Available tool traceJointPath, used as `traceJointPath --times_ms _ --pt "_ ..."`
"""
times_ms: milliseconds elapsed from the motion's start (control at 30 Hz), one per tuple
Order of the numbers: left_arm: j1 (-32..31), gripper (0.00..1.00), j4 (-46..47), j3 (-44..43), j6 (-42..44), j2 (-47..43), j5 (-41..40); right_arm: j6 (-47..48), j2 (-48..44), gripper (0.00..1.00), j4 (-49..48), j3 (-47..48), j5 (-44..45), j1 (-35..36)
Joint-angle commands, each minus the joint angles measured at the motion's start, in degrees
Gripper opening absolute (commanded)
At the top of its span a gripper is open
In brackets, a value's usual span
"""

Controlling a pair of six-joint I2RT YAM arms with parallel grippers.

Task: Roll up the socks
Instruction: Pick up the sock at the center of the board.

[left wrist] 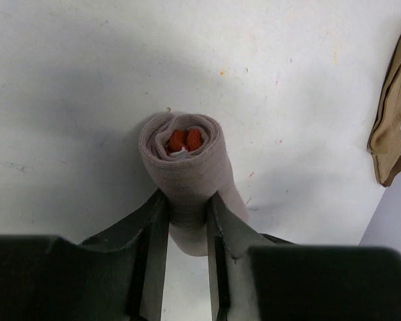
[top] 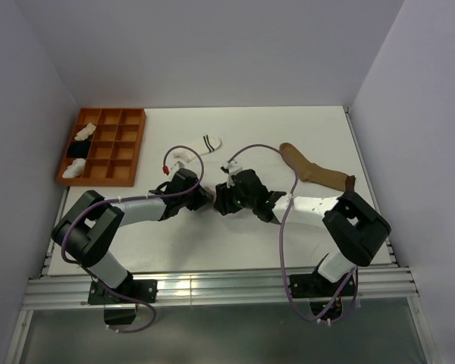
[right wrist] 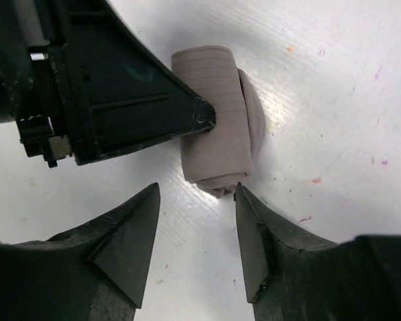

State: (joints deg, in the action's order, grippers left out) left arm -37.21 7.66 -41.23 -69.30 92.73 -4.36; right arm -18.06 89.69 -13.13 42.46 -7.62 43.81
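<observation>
ok so the grey sock [left wrist: 184, 167] is rolled into a tight little cylinder, and you can see a bit of red tucked in the middle of the spiral at its end; the left claw [left wrist: 186, 200] is pinching it across the body, one finger on each side, with the fabric squeezed in between them; from the right wrist view the roll sits low over the white surface [top: 288, 129] with a shadow beside it, can't really tell if it's resting there or held just off it; the right claw [right wrist: 195, 200] is spread wide and holds nothing, its two fingertips point at the near end of the roll, the one on the right of that view is just about at the fabric and the other is clear of it; in the top view both claws meet nose to nose around the middle of the surface and the roll itself is pretty much hidden between them; the other two socks lie flat and unrolled further back: the white striped sock [top: 210, 142] is just behind the claws, and the tan sock [top: 315, 171] with its dark cuff is stretched out off to the right, near the right arm; back left there's an orange tray [top: 114, 111] with compartments, and two white bundles [top: 86, 133] and a black bundle [top: 78, 150] sit in its leftmost column
</observation>
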Motion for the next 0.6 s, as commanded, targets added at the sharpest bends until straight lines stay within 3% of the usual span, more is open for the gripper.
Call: traceJointPath --times_ms 0,267,567 --pt "0.12 0.20 -7.13 -0.07 2.41 2.28 -2.23 8.48 0.04 0.59 -2.52 -0.62 14.90 3.82" --pt "0.12 0.20 -7.40 -0.25 2.68 2.28 -1.88 15.06 3.03 0.64 -3.49 2.71 24.22 10.06" --pt "-0.05 0.20 -7.40 -0.43 2.85 2.72 -1.35 17.45 6.90 0.64 -4.80 4.74 24.58 12.70"
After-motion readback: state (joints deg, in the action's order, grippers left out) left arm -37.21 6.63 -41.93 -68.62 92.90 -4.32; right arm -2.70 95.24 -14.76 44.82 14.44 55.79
